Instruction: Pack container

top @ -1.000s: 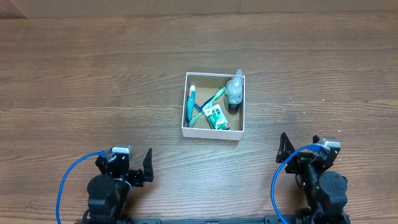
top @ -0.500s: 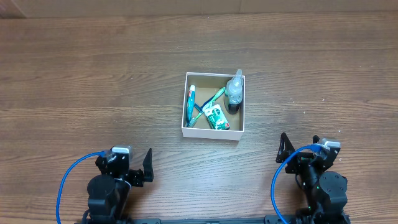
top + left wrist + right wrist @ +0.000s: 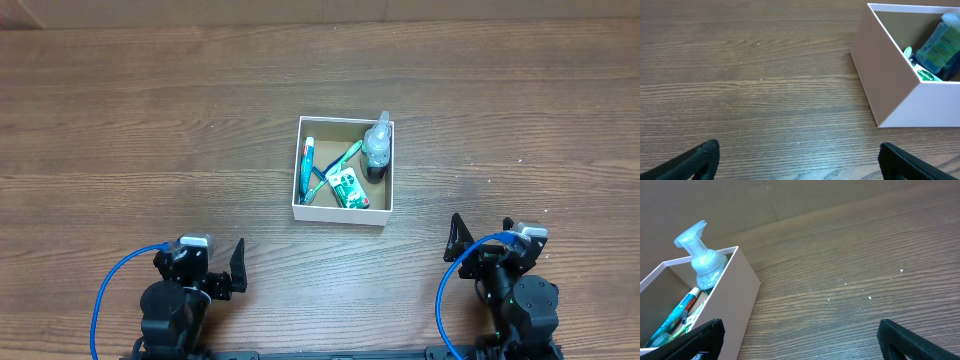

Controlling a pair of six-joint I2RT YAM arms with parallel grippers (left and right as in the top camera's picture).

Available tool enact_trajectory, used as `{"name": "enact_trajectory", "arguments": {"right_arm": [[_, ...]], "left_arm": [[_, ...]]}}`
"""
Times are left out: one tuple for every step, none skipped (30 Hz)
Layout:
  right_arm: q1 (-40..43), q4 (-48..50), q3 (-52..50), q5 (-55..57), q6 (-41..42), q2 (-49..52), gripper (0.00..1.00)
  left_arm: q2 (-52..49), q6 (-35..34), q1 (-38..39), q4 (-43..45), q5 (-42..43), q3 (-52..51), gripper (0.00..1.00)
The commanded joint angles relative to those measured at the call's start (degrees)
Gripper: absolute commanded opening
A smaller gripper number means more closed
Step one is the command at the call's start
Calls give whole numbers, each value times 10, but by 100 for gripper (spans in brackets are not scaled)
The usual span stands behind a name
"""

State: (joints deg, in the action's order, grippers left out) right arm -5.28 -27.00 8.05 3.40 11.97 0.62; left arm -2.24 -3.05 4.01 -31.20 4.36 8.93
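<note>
The container (image 3: 343, 216), a square white-walled box with a brown inside, sits at the table's middle. In it lie a clear pump bottle (image 3: 376, 147), toothbrushes (image 3: 338, 164), a toothpaste tube (image 3: 306, 167) and a green-and-white packet (image 3: 348, 187). My left gripper (image 3: 238, 266) is open and empty at the near left, well short of the box (image 3: 890, 85). My right gripper (image 3: 457, 238) is open and empty at the near right, with the box (image 3: 737, 305) and pump bottle (image 3: 701, 255) to its left.
The wooden table (image 3: 150, 130) runs wide on all sides of the box. A brown cardboard wall (image 3: 715, 200) stands behind the table's far edge. Blue cables (image 3: 110, 290) loop by both arm bases.
</note>
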Motion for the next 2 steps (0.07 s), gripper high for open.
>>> {"name": "enact_trajectory", "arguments": {"right_arm": [[2, 2, -4, 4, -2, -5, 100], [2, 2, -4, 4, -2, -5, 100]], "left_arm": [[9, -12, -2, 4, 11, -6, 100], [9, -12, -2, 4, 11, -6, 100]]}}
